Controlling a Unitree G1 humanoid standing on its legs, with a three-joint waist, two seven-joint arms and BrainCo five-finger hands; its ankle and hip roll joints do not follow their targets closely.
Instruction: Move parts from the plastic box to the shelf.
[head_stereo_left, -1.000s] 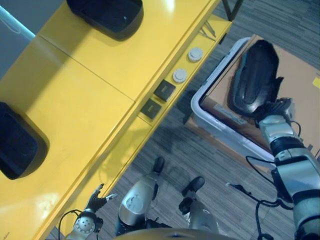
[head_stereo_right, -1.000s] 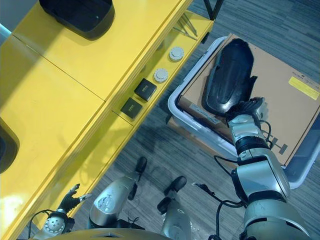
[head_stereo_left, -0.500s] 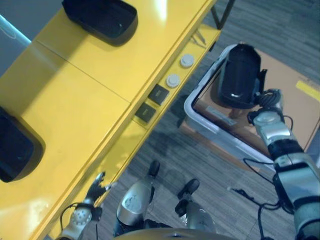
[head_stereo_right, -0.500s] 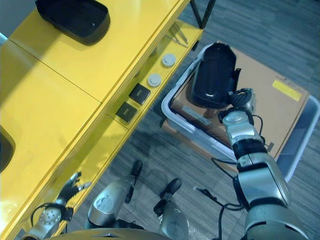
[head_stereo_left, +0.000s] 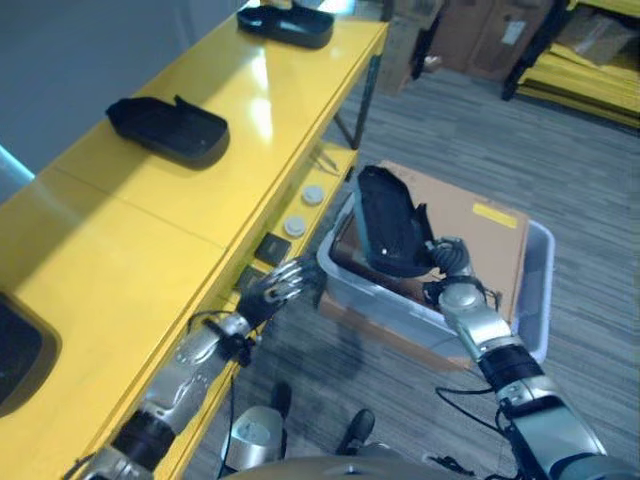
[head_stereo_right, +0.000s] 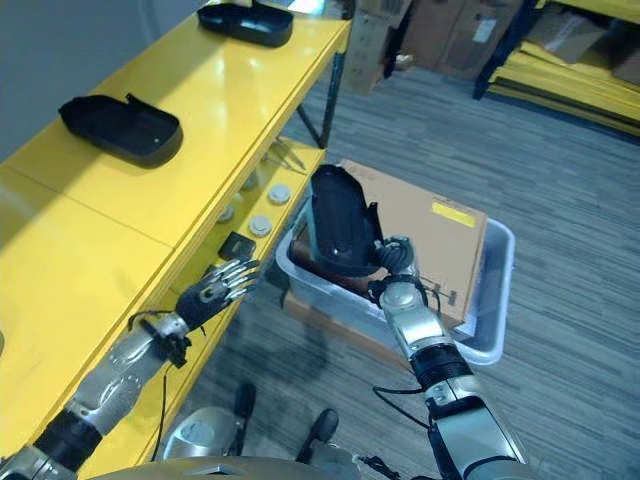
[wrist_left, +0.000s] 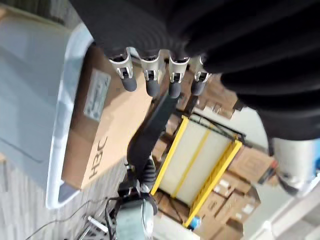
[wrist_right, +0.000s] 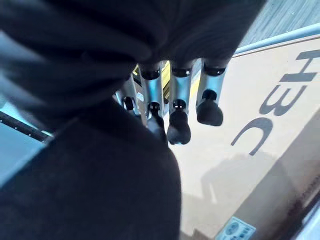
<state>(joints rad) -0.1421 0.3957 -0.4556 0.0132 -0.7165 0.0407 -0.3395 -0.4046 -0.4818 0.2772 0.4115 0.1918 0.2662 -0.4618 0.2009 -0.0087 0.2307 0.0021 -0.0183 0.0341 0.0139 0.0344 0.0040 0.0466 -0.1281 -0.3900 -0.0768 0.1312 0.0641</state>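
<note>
Three black moulded plastic parts (head_stereo_left: 165, 130) already sit on the yellow metal shelf (head_stereo_left: 150, 210); right robot hand (head_stereo_right: 392, 262) grips another black part (head_stereo_right: 338, 220) above the clear plastic box (head_stereo_right: 480, 335), left robot hand (head_stereo_right: 215, 290) spread wide.

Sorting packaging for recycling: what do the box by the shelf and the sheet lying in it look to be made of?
The box looks like translucent plastic: pale, smooth, glossy walls with a rolled rim. The sheet looks like brown cardboard: matte, flat, with dark print and a yellow label. The shelf looks like painted metal, yellow and glossy, though I cannot be sure.
</note>
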